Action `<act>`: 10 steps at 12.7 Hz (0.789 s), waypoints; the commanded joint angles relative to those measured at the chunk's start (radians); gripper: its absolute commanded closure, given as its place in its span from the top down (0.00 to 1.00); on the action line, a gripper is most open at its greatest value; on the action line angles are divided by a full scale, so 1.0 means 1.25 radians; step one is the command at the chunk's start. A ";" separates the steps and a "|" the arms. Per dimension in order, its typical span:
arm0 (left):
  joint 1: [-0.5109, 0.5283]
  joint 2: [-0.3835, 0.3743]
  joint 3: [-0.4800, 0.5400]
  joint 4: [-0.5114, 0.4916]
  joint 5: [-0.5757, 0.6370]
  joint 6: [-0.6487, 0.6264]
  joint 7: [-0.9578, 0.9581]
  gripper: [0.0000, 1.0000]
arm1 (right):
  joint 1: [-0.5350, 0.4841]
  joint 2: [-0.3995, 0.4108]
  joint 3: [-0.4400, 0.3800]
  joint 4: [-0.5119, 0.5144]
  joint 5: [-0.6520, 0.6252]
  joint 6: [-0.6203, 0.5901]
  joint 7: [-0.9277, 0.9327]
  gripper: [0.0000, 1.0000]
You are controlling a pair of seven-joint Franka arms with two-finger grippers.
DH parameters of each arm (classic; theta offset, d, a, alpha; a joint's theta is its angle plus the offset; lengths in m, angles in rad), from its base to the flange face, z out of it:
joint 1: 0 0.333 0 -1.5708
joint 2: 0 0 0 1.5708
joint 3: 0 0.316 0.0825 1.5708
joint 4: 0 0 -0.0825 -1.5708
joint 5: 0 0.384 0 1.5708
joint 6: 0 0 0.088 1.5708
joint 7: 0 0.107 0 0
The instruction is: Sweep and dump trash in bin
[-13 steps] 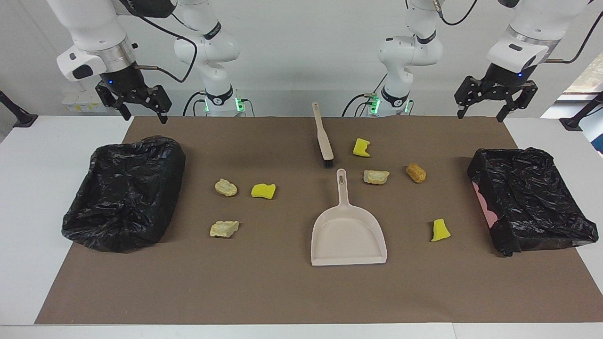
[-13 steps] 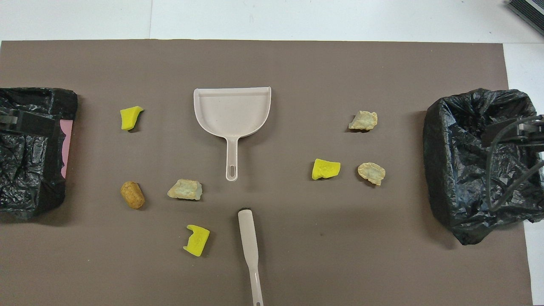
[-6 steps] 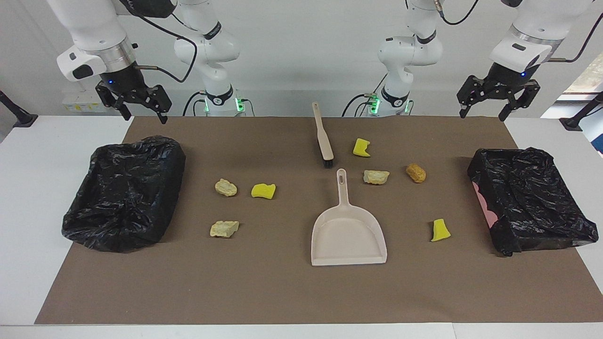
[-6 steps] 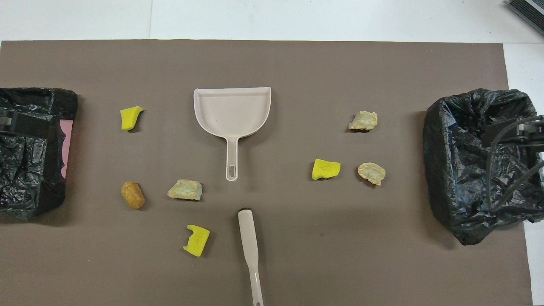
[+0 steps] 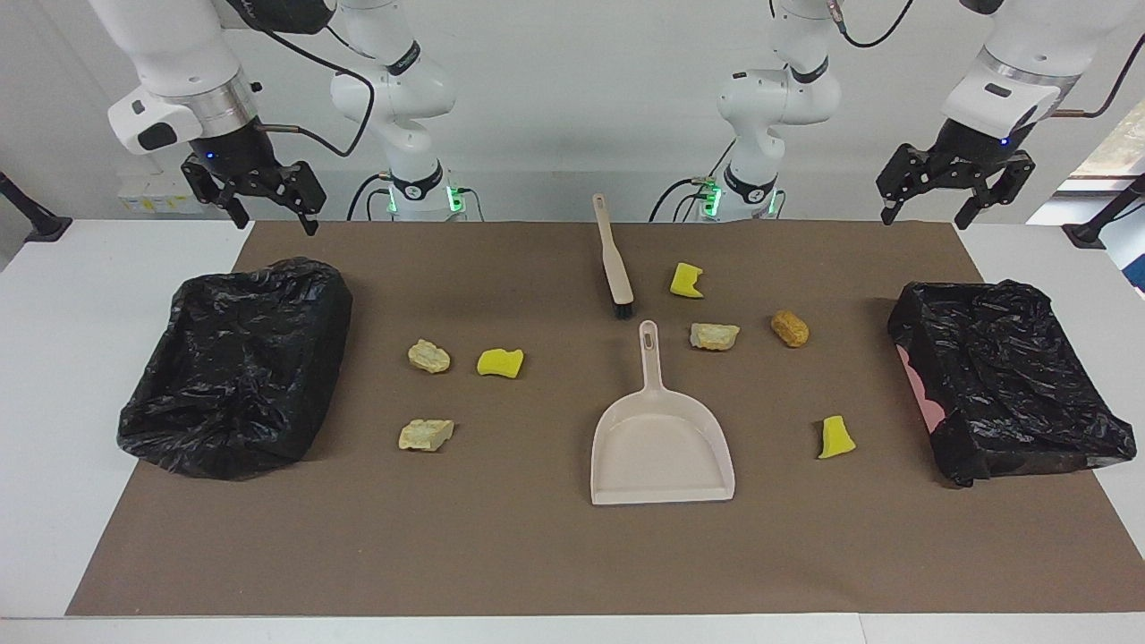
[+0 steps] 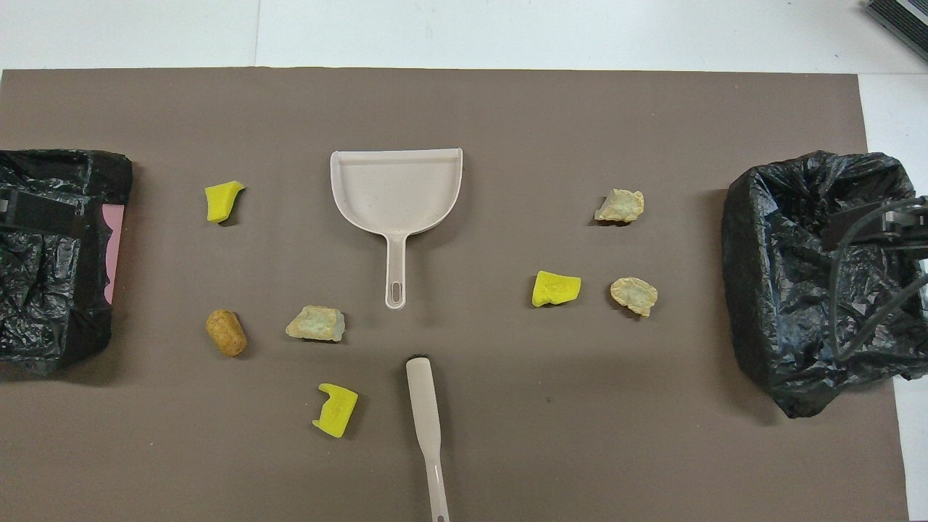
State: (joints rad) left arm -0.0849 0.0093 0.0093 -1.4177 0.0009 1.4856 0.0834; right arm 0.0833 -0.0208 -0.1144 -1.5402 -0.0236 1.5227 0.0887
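Left hand (image 5: 958, 192) higher — open, well apart from trash (image 5: 500, 362).

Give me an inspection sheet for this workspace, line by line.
Surface: brown mat on a white table.
Job's things: seven scraps scattered on the mat; dustpan and brush lying untouched; two bag-lined bins, one at each end.
Clutter: nothing seen.
Grippers: left pincer and right pincer open, raised, holding nothing.
Cables: black cables along both arms.
Surroundings: white wall.
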 commanded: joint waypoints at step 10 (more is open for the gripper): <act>0.008 -0.019 -0.003 -0.018 -0.002 -0.007 0.004 1.00 | 0.003 -0.040 0.015 -0.056 0.014 -0.005 -0.038 1.00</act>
State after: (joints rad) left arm -0.0849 0.0093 0.0093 -1.4177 0.0009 1.4846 0.0834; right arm 0.0895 -0.0359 -0.1035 -1.5534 -0.0214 1.4881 0.0751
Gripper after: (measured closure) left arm 0.000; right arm 0.000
